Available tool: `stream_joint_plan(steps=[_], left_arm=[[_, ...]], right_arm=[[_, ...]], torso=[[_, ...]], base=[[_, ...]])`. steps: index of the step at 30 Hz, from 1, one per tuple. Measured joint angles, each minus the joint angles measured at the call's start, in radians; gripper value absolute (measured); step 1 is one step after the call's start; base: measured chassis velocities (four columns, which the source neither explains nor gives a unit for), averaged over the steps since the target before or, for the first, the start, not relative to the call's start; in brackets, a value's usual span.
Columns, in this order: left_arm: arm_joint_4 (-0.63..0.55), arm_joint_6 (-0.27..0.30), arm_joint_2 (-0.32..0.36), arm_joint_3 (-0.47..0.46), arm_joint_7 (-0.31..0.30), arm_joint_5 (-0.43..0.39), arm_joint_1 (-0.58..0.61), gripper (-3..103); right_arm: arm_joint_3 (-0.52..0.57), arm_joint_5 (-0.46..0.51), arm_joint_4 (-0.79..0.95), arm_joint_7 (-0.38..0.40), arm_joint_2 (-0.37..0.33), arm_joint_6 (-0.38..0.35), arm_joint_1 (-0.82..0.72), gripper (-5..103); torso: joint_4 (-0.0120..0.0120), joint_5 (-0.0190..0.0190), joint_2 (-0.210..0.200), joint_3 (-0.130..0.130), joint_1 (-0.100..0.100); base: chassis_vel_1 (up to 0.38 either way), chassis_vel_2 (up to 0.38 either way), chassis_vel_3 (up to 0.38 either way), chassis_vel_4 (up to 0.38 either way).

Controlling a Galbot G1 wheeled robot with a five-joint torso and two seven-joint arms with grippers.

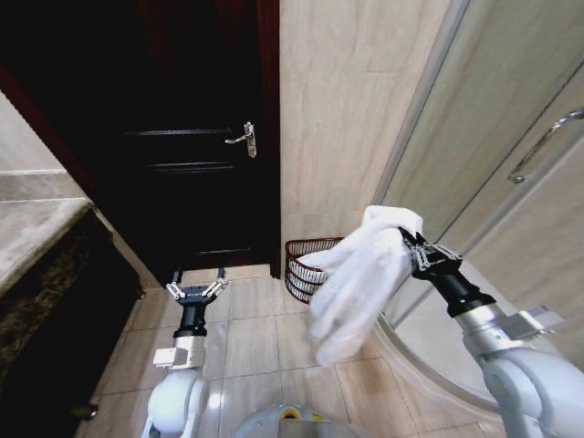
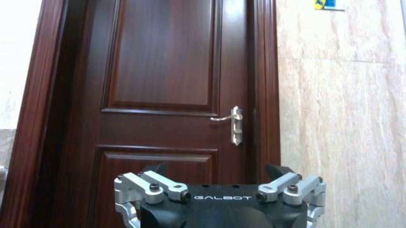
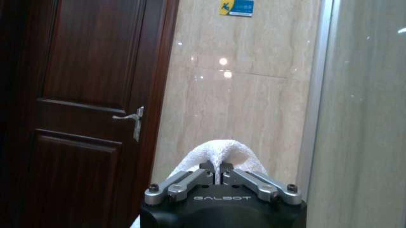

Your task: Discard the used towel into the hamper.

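A white towel (image 1: 360,278) is held pinched in the right gripper (image 1: 408,243) at centre right, hanging lengthwise down-left, with the hamper (image 1: 308,266) just behind and left of it, while the left gripper (image 1: 195,287) is parked wide open lower left.

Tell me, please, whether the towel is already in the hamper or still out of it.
Out. The white towel hangs from the shut right end effector, held in the air above the floor, in front of the reddish-brown wire hamper by the wall.
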Motion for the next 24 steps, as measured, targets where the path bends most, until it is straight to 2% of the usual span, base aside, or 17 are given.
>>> stream_joint_plan(steps=[5, 24], left_arm=[[-0.002, 0.024, 0.002, 0.002, -0.011, 0.006, -0.006, 100], [-0.009, 0.027, 0.009, 0.002, -0.017, -0.006, -0.017, 100]], right_arm=[[-0.005, -0.002, 0.0, -0.001, 0.001, 0.001, 0.003, 3], [-0.019, -0.034, 0.0, -0.011, -0.002, 0.002, 0.016, 3]], torso=[[0.0001, -0.0005, -0.001, -0.001, 0.0], [0.0, -0.0002, -0.002, -0.001, -0.001]], base=[[0.0, 0.0, 0.0, 0.0], [-0.036, -0.032, -0.038, -0.032]])
